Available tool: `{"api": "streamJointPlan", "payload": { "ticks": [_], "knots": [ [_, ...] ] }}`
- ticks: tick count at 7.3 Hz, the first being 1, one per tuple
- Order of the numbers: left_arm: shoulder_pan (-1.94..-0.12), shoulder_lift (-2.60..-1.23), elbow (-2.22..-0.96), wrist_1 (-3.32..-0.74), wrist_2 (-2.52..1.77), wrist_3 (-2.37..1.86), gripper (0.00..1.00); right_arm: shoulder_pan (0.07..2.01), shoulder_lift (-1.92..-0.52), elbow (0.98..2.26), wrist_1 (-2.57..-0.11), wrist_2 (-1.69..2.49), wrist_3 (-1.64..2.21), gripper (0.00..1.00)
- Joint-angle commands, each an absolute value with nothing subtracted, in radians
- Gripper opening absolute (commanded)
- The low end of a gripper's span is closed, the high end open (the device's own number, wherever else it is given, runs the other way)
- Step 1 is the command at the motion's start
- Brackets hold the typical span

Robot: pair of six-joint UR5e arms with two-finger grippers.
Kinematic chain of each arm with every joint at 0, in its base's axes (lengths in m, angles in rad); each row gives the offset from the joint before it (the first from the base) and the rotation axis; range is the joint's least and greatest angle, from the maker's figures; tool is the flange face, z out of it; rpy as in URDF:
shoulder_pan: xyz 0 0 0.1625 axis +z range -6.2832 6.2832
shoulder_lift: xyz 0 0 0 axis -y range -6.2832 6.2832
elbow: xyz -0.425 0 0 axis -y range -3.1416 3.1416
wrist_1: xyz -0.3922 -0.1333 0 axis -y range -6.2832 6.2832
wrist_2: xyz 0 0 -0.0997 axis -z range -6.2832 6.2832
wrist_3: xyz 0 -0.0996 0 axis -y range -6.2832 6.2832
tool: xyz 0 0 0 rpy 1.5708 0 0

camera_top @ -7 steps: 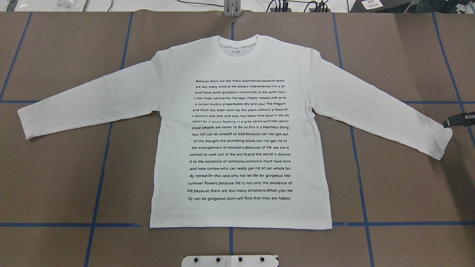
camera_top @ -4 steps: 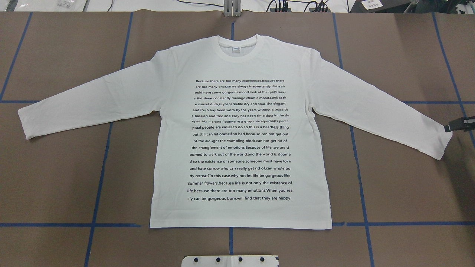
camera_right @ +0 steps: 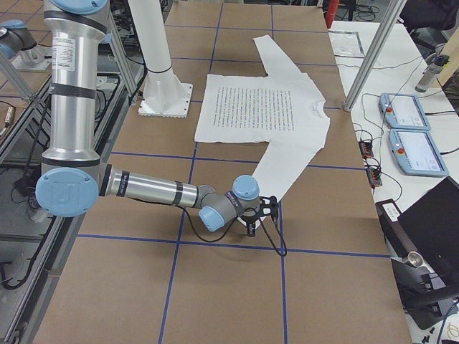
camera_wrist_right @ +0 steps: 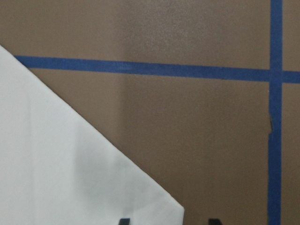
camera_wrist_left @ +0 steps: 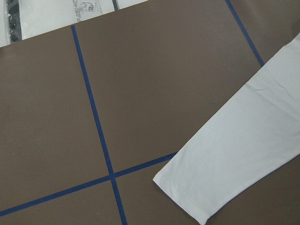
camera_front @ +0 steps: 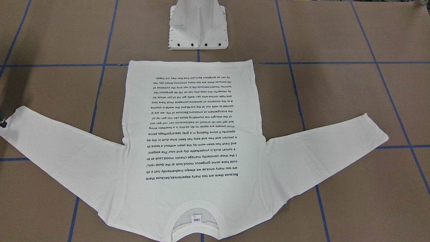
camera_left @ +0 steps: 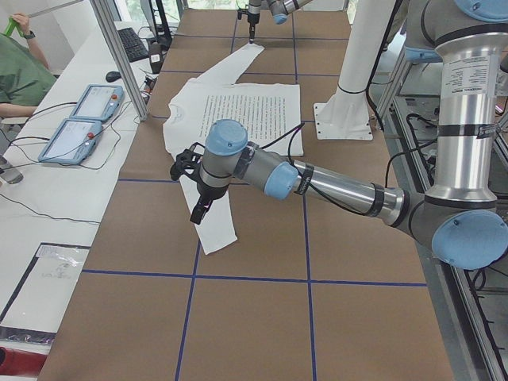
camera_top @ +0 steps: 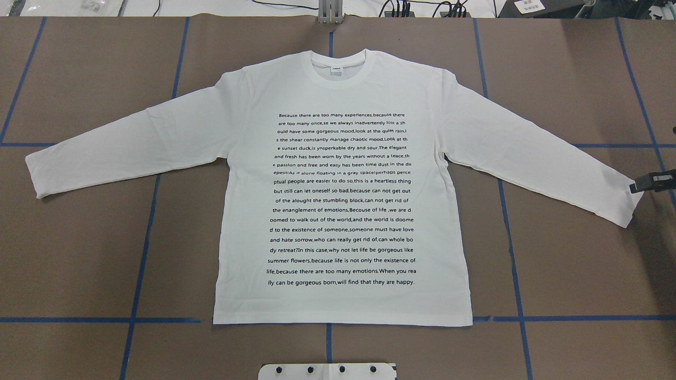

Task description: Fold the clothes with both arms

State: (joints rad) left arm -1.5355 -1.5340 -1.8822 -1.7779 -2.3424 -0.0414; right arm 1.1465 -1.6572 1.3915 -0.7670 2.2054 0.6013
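Observation:
The white long-sleeved T-shirt (camera_top: 243, 158) lies flat on the brown table, black text up, neck at the far side, both sleeves spread out. My right gripper (camera_top: 638, 184) is low at the right sleeve's cuff (camera_top: 626, 208). In the right wrist view its two fingertips (camera_wrist_right: 124, 221) stand apart, open, with the cuff corner (camera_wrist_right: 154, 201) between them. My left gripper (camera_left: 198, 208) shows only in the exterior left view, above the left cuff (camera_left: 216, 238); I cannot tell whether it is open or shut. The left wrist view shows that cuff (camera_wrist_left: 225, 173) from above, with no fingers in sight.
The white metal pedestal (camera_top: 327, 371) stands at the near edge, just below the shirt's hem. Blue tape lines (camera_top: 142, 253) grid the table. Operator pendants (camera_left: 83, 119) and a person sit on a side bench beyond the far edge.
My right gripper has moved slightly toward the near side and settled at the corner of the right cuff. The shirt has not moved.

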Motion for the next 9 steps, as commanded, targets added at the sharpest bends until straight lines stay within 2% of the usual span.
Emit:
{"api": "streamJointPlan", "payload": {
  "ticks": [1, 2, 3, 5, 6, 8, 9],
  "knots": [
    [-1.536, -1.531, -1.882, -1.778, -2.342, -0.041, 1.00, 1.140, -1.648, 1.385, -0.767, 2.197, 0.601, 0.59],
    [-1.536, -1.531, -1.881, -1.778, -2.342, -0.041, 1.00, 1.138, -1.646, 1.385, -0.767, 2.192, 0.601, 0.57],
    [-1.536, -1.531, -1.882, -1.778, -2.342, -0.041, 1.00, 1.137, -1.646, 1.384, -0.767, 2.192, 0.601, 0.51],
    [-1.536, -1.531, -1.882, -1.778, -2.342, -0.041, 1.00, 1.137, -1.646, 1.384, -0.767, 2.191, 0.601, 0.30],
    [-1.534, -1.531, -1.882, -1.778, -2.342, -0.041, 1.00, 1.137, -1.646, 1.384, -0.767, 2.191, 0.601, 0.23],
    [-1.536, -1.531, -1.882, -1.778, -2.342, -0.041, 1.00, 1.137, -1.646, 1.388, -0.767, 2.191, 0.600, 0.00],
    [-1.536, -1.531, -1.884, -1.778, -2.342, -0.041, 1.00, 1.141, -1.644, 1.405, -0.769, 2.203, 0.600, 0.00]
  ]
}}
